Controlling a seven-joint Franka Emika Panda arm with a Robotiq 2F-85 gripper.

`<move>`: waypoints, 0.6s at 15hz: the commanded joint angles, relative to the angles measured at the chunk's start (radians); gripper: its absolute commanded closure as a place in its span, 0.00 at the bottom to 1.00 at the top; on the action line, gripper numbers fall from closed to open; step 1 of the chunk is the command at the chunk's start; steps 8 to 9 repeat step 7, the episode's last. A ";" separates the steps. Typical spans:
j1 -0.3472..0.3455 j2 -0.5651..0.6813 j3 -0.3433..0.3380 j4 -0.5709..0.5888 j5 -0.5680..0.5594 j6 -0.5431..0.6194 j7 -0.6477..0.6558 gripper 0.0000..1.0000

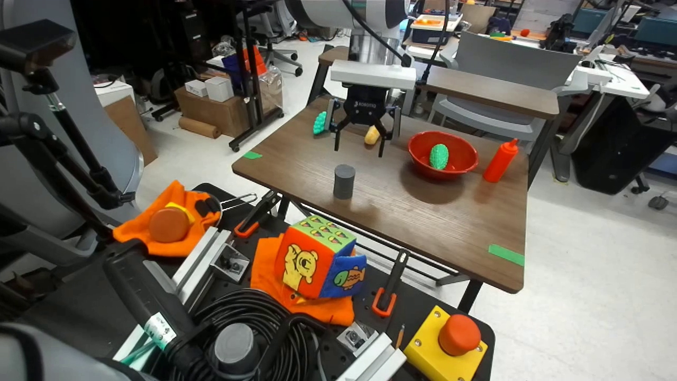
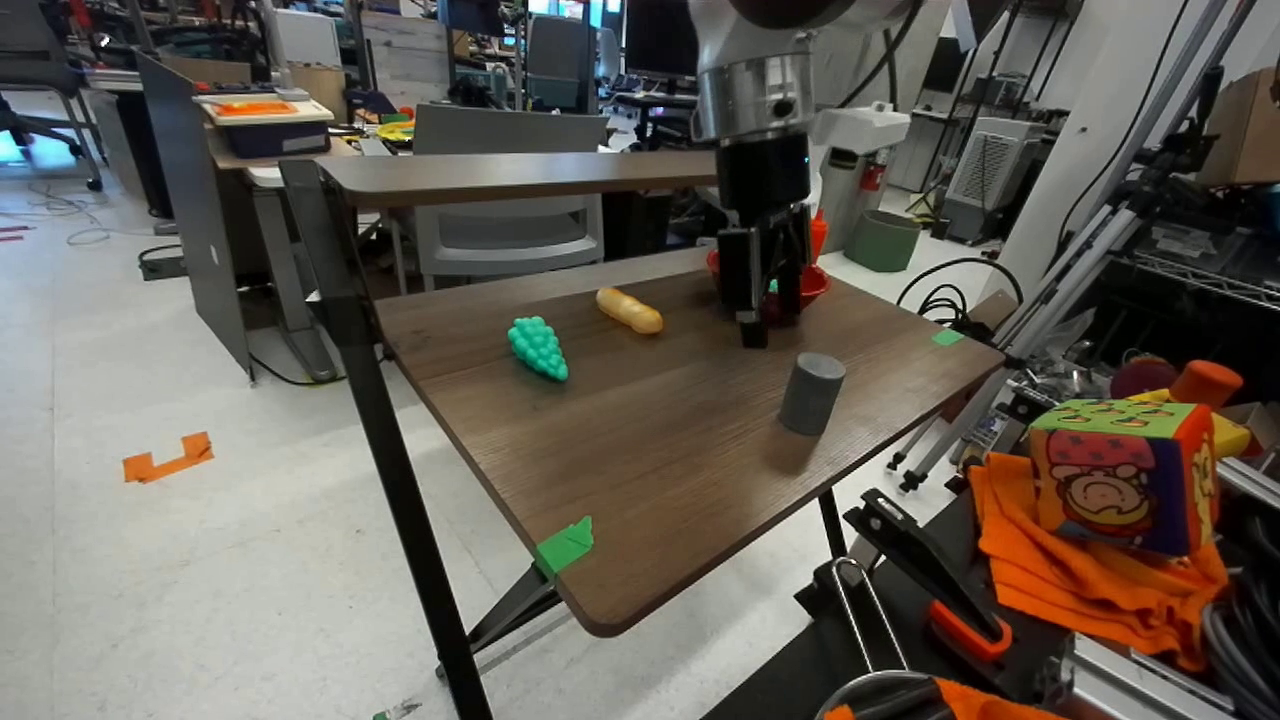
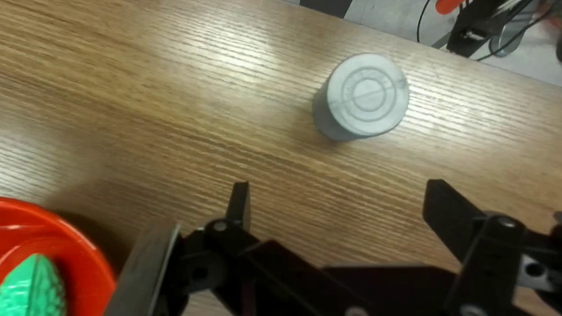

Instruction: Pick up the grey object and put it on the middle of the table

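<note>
The fingers are spread, tips downward, above the surface. The grey cylinder stands upright on the surface, lower than the fingers and apart from them. To their side, a red bowl holds a green bumpy object. Farther from the fingers lies a yellow elongated piece; beyond the bowl stands a red bottle.
</note>
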State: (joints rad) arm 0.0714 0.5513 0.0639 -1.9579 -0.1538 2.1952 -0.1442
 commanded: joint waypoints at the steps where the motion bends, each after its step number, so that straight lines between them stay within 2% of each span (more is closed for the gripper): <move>1: -0.092 -0.227 0.002 -0.217 0.093 0.137 -0.038 0.00; 2: -0.044 -0.098 -0.005 -0.088 0.046 0.070 -0.009 0.00; 5: -0.087 -0.207 -0.012 -0.176 0.075 0.096 -0.030 0.00; 9: -0.085 -0.219 -0.010 -0.193 0.076 0.101 -0.030 0.00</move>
